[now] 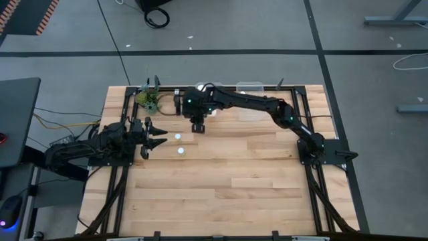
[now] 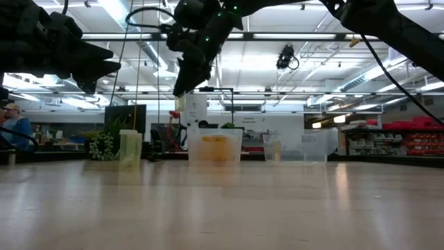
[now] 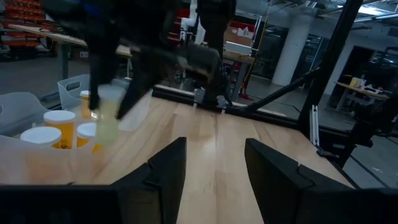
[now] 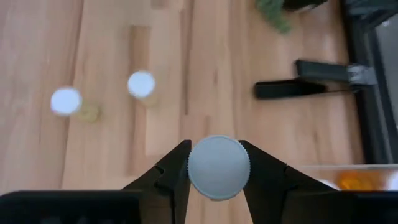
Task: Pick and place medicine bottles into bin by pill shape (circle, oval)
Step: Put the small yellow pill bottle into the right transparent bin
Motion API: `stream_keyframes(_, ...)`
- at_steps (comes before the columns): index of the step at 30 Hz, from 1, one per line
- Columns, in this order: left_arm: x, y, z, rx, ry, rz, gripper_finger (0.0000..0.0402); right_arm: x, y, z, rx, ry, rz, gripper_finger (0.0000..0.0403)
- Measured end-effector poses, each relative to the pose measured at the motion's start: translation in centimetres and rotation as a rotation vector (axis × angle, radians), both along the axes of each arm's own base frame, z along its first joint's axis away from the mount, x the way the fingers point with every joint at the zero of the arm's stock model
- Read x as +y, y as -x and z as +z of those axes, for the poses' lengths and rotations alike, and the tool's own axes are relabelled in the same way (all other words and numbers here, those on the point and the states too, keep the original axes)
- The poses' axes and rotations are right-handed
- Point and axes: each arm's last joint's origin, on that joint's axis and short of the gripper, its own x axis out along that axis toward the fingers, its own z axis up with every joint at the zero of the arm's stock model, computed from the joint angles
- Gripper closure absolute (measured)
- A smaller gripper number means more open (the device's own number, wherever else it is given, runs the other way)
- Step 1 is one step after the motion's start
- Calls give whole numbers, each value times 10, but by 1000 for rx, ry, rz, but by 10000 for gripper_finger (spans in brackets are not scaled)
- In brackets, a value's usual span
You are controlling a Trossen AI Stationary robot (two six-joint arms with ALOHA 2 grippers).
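My right gripper (image 1: 198, 125) hangs above the table's far middle, shut on a white-capped medicine bottle (image 2: 195, 109) held high off the wood. Two more bottles (image 1: 178, 136) (image 1: 180, 150) stand upright on the table just near of it; they also show in the right wrist view (image 4: 142, 84) (image 4: 65, 101). My left gripper (image 1: 162, 136) is open and empty at the table's left, raised, its fingers pointing toward those two bottles. A clear bin (image 2: 215, 154) at the far edge holds orange bottles, which the left wrist view also shows (image 3: 59, 124). My right gripper pinches the bottle's round white cap (image 4: 219, 167) between its two fingers, one on each side of the rim. The fingers come from above, pointing down. The bottle hangs upright below them, lifted clear of the table.
A second clear bin (image 2: 316, 146) stands at the far edge to the right of the first. A green plant-like thing (image 1: 148, 100) sits at the far left corner. A dark frame runs round the table. Bare wood lies open toward the near edge.
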Motion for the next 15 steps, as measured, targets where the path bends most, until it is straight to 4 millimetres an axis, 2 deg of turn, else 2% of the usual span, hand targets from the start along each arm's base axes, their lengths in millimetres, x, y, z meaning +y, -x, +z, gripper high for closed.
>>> stream_keyframes(9,0,0,0,4,1,0,230,0,24,45,-49,52,-45,270)
stream_keyframes(15,0,0,-1,6,1,0,230,-3,37,58,-33,53,-66,270)
